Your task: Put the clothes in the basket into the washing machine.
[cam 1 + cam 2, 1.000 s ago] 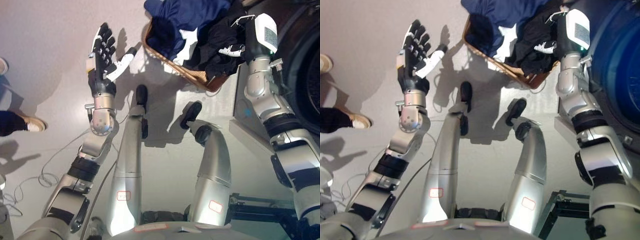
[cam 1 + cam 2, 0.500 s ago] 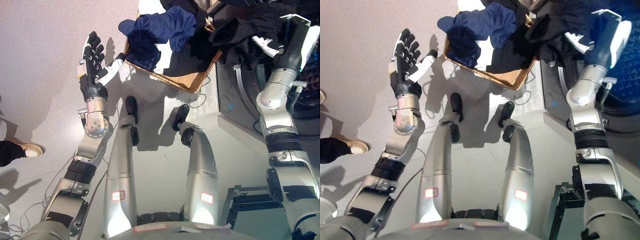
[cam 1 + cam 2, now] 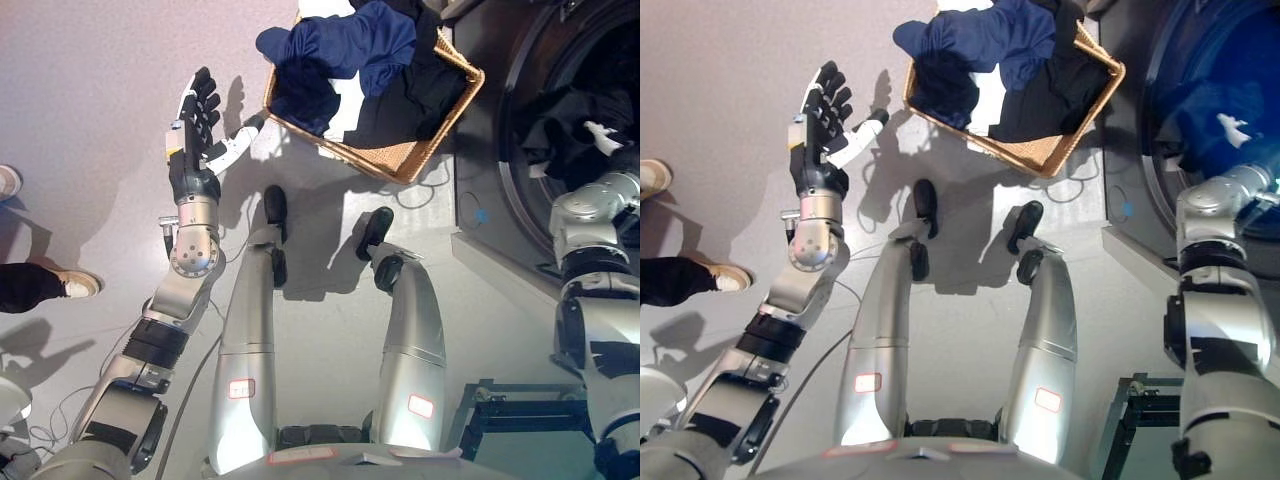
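1. Left robot hand [image 3: 197,125] – raised over the floor [image 3: 90,90], fingers spread, holding nothing.
2. Right arm reaches into the washer [image 3: 560,120] drum; whether its robot hand is open I cannot tell.
3. Clothes [image 3: 340,50] – heaped in the basket [image 3: 400,160] beside the washer; a dark garment [image 3: 565,130] lies in the drum.

Silver-grey jointed arms; the dark robot hand [image 3: 198,125] bears white finger covers.

Clothes [image 3: 345,50] heaped over basket [image 3: 400,160] opening
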